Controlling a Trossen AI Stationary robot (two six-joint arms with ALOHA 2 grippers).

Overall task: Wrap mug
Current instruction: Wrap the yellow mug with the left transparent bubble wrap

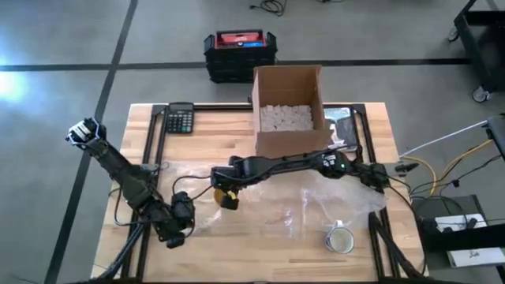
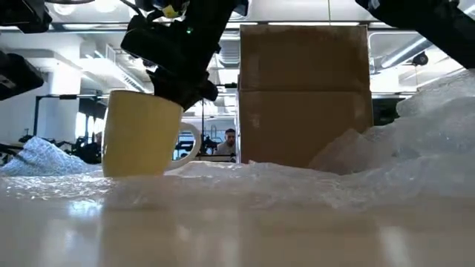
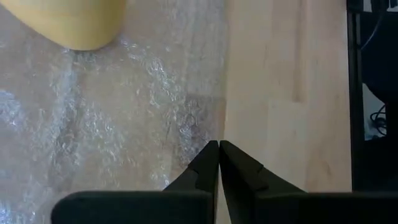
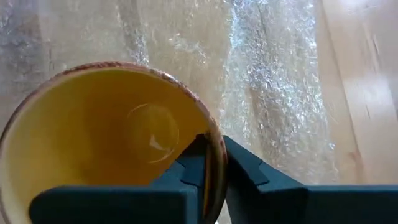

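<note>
Two mugs, yellow mug [image 1: 223, 195] and pale mug [image 1: 340, 239], one cardboard box [image 1: 288, 110], one calculator [image 1: 180, 118], one bubble wrap sheet [image 1: 300, 201]

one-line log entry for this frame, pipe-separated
step: place mug on wrap | right gripper: shut on yellow mug rim, upright on bubble wrap | left gripper: shut, at wrap's front edge | box: behind

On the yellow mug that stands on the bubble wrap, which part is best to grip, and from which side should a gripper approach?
The yellow mug stands upright, mouth open upward, so the rim wall is the best hold: come from above, one finger inside and one outside. The right gripper pinches it this way. The handle sticks out sideways, a probably less steady hold.
</note>
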